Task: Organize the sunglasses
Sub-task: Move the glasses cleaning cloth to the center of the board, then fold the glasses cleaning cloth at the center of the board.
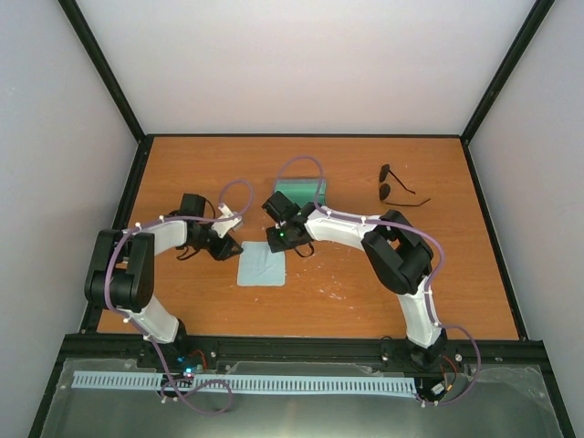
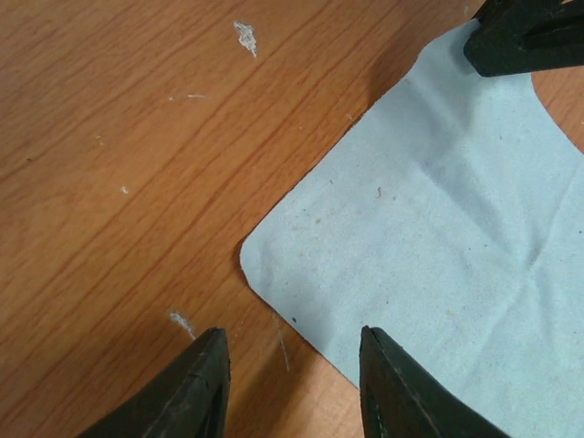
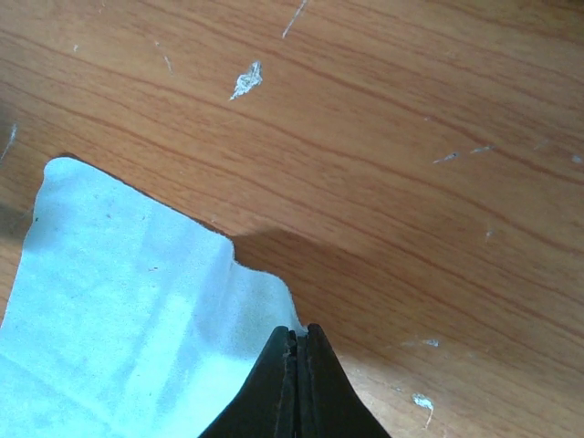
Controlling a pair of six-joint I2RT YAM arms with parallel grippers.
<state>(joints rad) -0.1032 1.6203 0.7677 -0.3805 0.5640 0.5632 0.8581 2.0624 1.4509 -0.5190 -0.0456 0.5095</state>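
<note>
The sunglasses (image 1: 394, 189) lie unfolded on the table at the back right, away from both grippers; neither wrist view shows them. A square light-blue cloth (image 1: 262, 266) lies flat in the middle. My left gripper (image 1: 228, 248) stands open just above the cloth's left corner (image 2: 265, 265), and in its wrist view the left gripper (image 2: 290, 333) has only table and cloth edge between its fingers. My right gripper (image 1: 276, 239) is shut on the cloth's far right corner. In the right wrist view the cloth (image 3: 119, 310) rises slightly into the closed right gripper (image 3: 299, 330).
An open case with a green inside (image 1: 306, 193) sits behind the cloth, partly hidden by the right arm. The right gripper's black tip (image 2: 520, 36) shows at the top right of the left wrist view. Black frame rails edge the wooden table (image 1: 365, 292).
</note>
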